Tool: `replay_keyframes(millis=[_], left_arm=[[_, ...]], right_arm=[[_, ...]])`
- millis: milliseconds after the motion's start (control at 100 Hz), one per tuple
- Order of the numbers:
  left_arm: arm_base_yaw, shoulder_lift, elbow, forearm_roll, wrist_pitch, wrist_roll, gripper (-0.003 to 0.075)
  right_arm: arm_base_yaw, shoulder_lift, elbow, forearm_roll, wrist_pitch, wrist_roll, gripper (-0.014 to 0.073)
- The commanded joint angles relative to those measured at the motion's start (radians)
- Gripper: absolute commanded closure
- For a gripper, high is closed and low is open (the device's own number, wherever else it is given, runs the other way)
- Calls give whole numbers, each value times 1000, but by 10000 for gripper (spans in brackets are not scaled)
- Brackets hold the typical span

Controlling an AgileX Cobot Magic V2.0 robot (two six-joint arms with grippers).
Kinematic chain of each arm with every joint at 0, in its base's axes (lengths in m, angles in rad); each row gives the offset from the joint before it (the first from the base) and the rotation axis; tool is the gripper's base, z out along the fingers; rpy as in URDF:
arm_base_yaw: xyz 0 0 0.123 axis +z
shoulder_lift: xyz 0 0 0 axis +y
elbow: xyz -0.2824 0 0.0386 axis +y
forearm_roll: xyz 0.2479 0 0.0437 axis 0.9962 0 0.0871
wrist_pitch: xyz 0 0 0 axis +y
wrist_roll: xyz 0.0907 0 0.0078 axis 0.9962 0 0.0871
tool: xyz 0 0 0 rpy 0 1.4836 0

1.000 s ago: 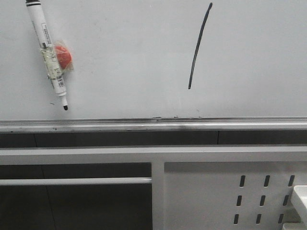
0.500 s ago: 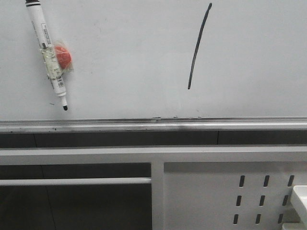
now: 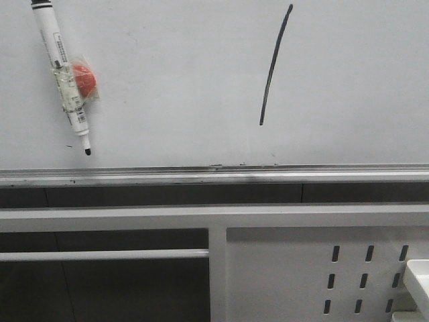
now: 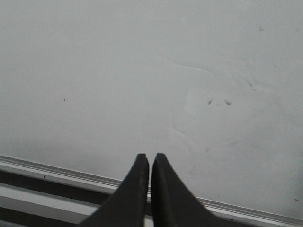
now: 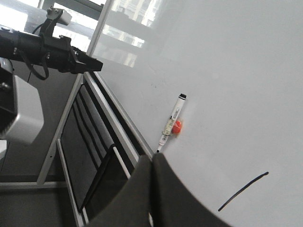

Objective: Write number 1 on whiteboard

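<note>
The number 1 (image 3: 273, 64), a slanted black stroke, stands on the whiteboard (image 3: 174, 87); the marker pen (image 3: 62, 74) label is illegible.

We count one whiteboard (image 3: 167, 80), and on it just one black stroke, the number 1 (image 3: 275, 64). One marker pen (image 3: 62, 77) hangs on the board, with one red blob (image 3: 84, 78) taped to it. Below, we see one metal rail (image 3: 201, 176) and one white panel (image 3: 295, 268) with nine slotted holes (image 3: 366, 280) showing, three rows of three. Two grippers: left (image 4: 149, 158), right (image 5: 151, 160).
</note>
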Motion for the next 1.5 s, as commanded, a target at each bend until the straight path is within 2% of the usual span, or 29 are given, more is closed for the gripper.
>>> replay_keyframes(millis=[0, 120, 250, 290, 530, 1320, 1420, 1490], left_arm=[[-26, -23, 35, 76, -67, -46, 740], [-74, -23, 35, 76, 4, 38, 740], [-120, -23, 35, -39, 72, 251, 740], [-122, -23, 35, -50, 95, 276, 740], [-122, -23, 35, -34, 214, 276, 740], [-122, -23, 33, -14, 220, 276, 740], [-122, -23, 33, -14, 220, 276, 740], [-122, -23, 33, -14, 220, 276, 740]], right_arm=[[-5, 6, -22, 36, -45, 1, 663], [-5, 6, -22, 36, -45, 1, 663], [-5, 6, -22, 36, -45, 1, 663], [-5, 6, -22, 36, -45, 1, 663], [-5, 6, -22, 36, -45, 1, 663], [-5, 6, -22, 36, -45, 1, 663], [-5, 6, -22, -42, -67, -28, 663], [-5, 6, -22, -39, -69, -28, 663]])
